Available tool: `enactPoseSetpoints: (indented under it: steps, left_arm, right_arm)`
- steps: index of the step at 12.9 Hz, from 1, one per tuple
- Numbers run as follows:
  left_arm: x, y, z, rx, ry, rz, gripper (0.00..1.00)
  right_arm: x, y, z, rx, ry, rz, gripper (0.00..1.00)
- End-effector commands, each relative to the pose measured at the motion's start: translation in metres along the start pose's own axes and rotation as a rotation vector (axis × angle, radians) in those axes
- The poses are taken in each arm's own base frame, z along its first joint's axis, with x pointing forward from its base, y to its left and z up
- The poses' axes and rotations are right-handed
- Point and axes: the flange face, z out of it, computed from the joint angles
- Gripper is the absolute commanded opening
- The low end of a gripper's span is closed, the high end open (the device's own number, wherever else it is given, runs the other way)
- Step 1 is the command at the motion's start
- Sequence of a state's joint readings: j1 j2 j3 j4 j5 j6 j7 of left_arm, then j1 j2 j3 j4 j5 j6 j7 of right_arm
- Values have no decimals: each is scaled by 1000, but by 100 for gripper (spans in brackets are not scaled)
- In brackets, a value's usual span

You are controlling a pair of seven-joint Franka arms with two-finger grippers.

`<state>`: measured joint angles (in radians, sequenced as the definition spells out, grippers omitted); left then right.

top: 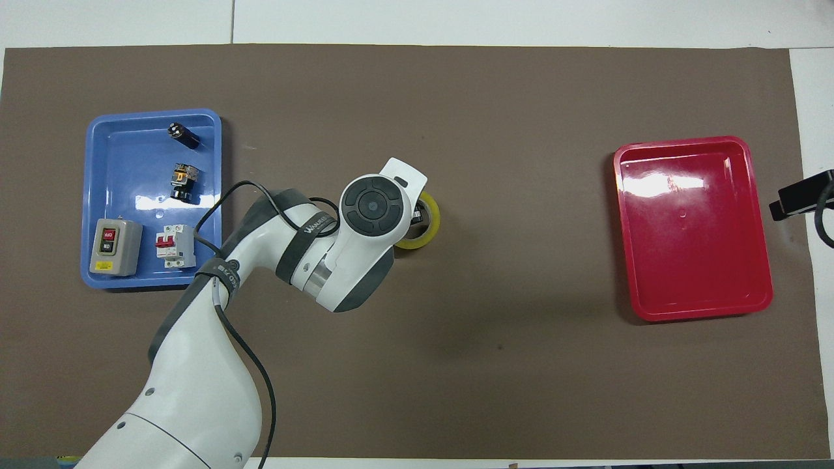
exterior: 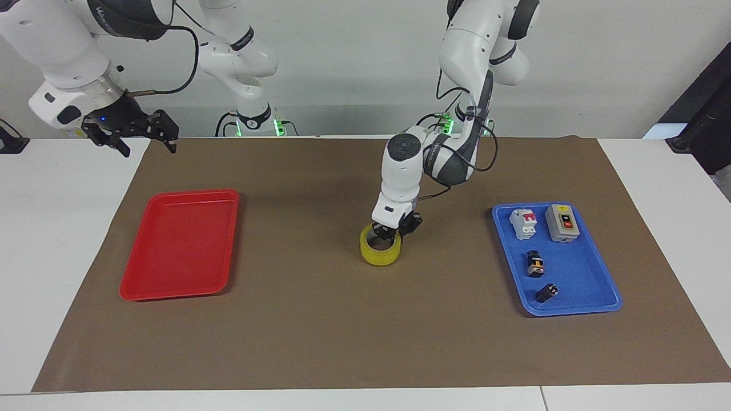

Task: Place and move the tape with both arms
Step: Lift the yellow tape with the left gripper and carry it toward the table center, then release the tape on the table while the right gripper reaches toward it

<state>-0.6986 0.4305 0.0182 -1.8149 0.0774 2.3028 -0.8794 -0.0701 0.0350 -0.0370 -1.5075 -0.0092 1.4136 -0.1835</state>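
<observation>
Lying flat on the brown mat (exterior: pixel 320 319) near the middle of the table: the tape (exterior: pixel 380 252), one yellow translucent roll, hole upward, roughly midway between the two trays.

Left gripper (exterior: pixel 394 231): directly over the roll's rim on the side nearer the blue tray, fingers reaching down at the ring wall. Whether they pinch the wall or stand off it I cannot tell. From overhead the arm's wrist covers most of the roll, leaving only a yellow crescent (top: pixel 427 229) in sight. Black band on the left arm's forearm carries white lettering, only partly legible.

Blue tray (exterior: pixel 594 305): toward the left arm's end of the table. Contents: grey switch box (top: pixel 115 247) with a red and a black button and a yellow label, wording too small to read; white circuit breaker (top: pixel 174 246) with red levers beside it; two small black parts (top: pixel 183 184) farther from the robots.

Red tray (exterior: pixel 180 245): toward the right arm's end.

Right gripper (exterior: pixel 137 132): waiting in the air over the mat's edge at that end, fingers spread apart, holding nothing.
</observation>
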Motion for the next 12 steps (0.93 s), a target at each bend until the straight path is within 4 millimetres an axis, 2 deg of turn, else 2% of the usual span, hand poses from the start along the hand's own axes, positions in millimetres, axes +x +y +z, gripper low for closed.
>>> enactPoseSetpoints:
  steps: [1,2,3,5,6,8,10,12]
  left_arm:
    - [3,0,-7,19,22,-1,16]
    - [2,-1,-12,17,22,1,77]
    - [3,-6,-23,13,26,-3,100]
    - [2,-26,-53,10,29,-9,100]
    - [9,-45,-73,4,37,-33,100]
    - [26,-84,-98,36,13,-3,100]
    - [40,-125,-119,80,-42,53,100]
    - [66,-181,-139,77,-68,79,100]
  right_arm:
    - [-4,1,1,16,15,11,100]
    - [-4,1,1,16,15,11,100]
    - [-4,0,0,15,17,9,100]
    - [-4,-1,-1,15,20,9,100]
    - [-3,-1,0,14,23,11,100]
    - [-2,-1,-1,11,36,8,100]
    - [0,-14,0,5,31,-13,100]
    - [6,-46,2,-1,30,4,100]
